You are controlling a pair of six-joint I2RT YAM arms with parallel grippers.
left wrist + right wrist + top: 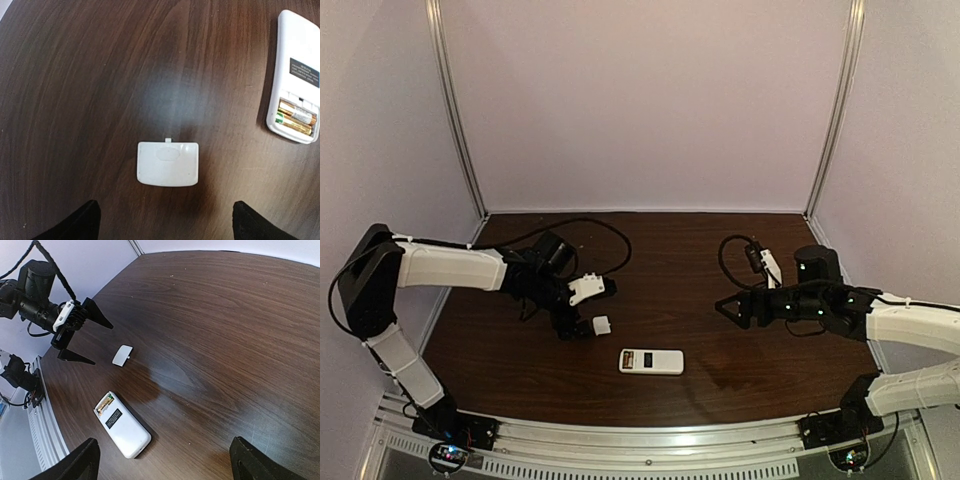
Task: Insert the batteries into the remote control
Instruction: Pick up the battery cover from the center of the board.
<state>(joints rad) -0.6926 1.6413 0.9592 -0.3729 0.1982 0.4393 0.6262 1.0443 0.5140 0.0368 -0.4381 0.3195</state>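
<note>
My left gripper (pixel 165 216) and right gripper (pixel 164 452) both gape wide and empty, the batteries (pixel 296 117) sit in the remote control (pixel 651 361) lying back-up near the desk's (pixel 720 260) near edge, and I fear a flat pinch on the loose cover (pixel 168 164) beneath my left gripper could skid it away.

1. The left arm (pixel 450 268) and the right arm (pixel 910 325) have smooth white shells.
2. Their joints are black and chunky.
3. A thin black cable (pixel 610 235) runs off the left arm, and another cable (pixel 725 255) runs off the right one.
4. Tiny green lights (pixel 802 268) dot the right arm.
5. The left gripper (pixel 102 345) has flat, black, pointed fingers (pixel 97 316).
6. Each arm has a black base (pixel 460 430).
</note>
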